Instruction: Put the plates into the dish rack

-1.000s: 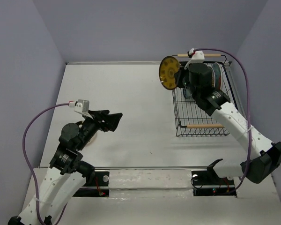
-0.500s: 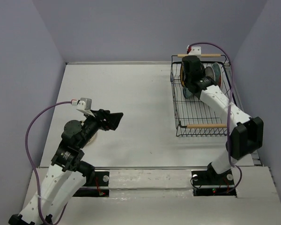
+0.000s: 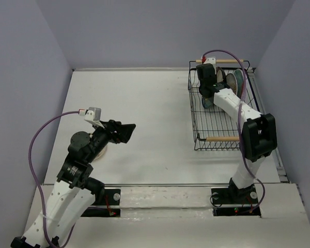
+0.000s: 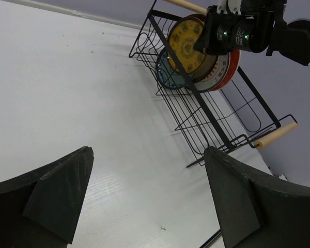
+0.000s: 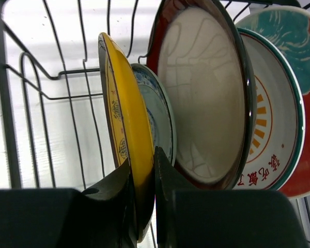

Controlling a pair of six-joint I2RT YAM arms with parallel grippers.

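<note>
Right gripper (image 5: 142, 178) pinches the yellow plate (image 5: 125, 113) upright in the rack (image 3: 222, 138), upper right of top view, beside the blue plate (image 5: 159, 121); released unseated, it may topple; left gripper (image 4: 150, 194) spread.

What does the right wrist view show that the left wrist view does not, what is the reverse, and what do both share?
Right wrist only: the faces of the orange-centred white plate and teal-and-red plate. Left wrist only: the open left gripper, a wooden handle. Both: the right gripper, the amber-yellow plate and small teal-blue plate standing in the dish rack.
</note>
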